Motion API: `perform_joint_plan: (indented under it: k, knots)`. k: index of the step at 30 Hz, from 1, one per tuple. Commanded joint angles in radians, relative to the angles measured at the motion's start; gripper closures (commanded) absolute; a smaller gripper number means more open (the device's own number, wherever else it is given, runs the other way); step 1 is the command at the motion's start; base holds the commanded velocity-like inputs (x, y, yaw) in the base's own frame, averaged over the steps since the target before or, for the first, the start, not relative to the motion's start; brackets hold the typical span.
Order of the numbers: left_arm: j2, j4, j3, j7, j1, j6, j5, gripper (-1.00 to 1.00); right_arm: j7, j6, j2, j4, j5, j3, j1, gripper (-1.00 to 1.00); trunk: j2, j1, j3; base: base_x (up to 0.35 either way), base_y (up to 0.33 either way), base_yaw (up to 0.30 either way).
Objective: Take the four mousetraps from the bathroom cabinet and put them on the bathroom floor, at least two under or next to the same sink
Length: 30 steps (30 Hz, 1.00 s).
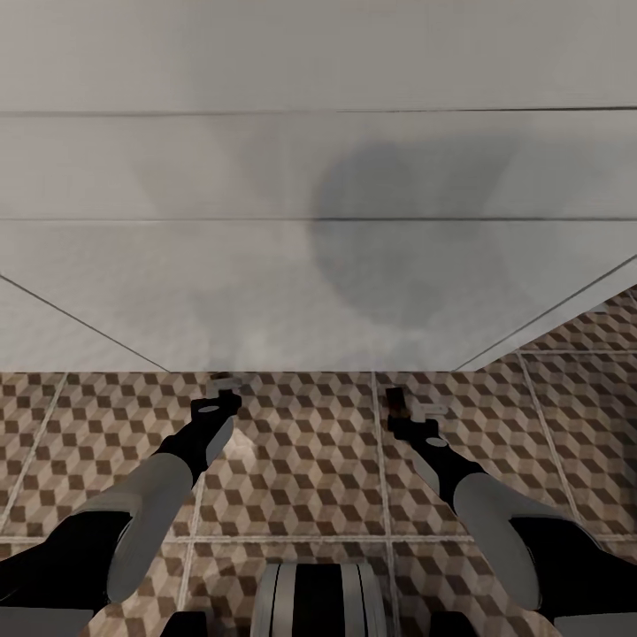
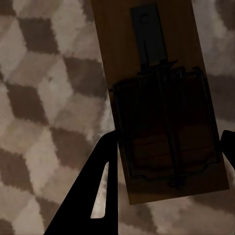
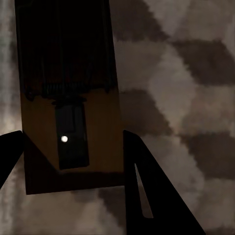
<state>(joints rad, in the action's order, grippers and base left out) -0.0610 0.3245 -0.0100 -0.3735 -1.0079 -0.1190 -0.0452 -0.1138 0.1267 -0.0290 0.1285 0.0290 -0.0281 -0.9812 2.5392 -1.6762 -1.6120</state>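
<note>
A brown wooden mousetrap (image 2: 147, 73) with a dark metal spring frame lies between the two dark fingers of my left gripper (image 2: 169, 142), which is shut on it. My right gripper (image 3: 72, 139) is shut on a second mousetrap (image 3: 68, 63). In the head view both arms reach forward and down, with the left gripper (image 1: 226, 389) and right gripper (image 1: 409, 411) low over the bathroom floor (image 1: 301, 460) of brown, tan and cream cubes. Both sit close to the foot of a broad white surface (image 1: 265, 265). A sliver of the right-hand trap (image 1: 395, 400) shows brown at the fingertips.
The white surface spans the whole upper part of the head view, crossed by thin dark seams and a soft round shadow (image 1: 398, 230). Patterned floor continues to its right (image 1: 584, 354). My own base (image 1: 318, 602) sits at the bottom centre.
</note>
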Motion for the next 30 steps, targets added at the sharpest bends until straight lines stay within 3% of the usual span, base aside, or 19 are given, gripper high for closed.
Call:
perform_joint_plan:
  k: [1,24,30]
  knots:
    - [0.000,0.002,-0.001,-0.003,0.000,-0.005,-0.004,1.00,-0.002,0.004,0.000,-0.001,-0.001,-0.003,-0.001,1.00,0.000,0.000,-0.001,0.000,0.007,0.000]
    - [0.000,0.003,-0.001,-0.004,0.000,-0.004,-0.004,1.00,-0.003,0.006,0.000,-0.001,0.003,-0.003,-0.001,1.00,0.000,0.000,-0.001,0.000,0.001,0.000]
    - [0.000,0.003,0.000,-0.004,0.000,-0.004,-0.004,1.00,-0.003,0.053,0.000,-0.001,0.004,-0.003,-0.001,1.00,0.000,0.000,-0.001,0.000,0.000,0.000]
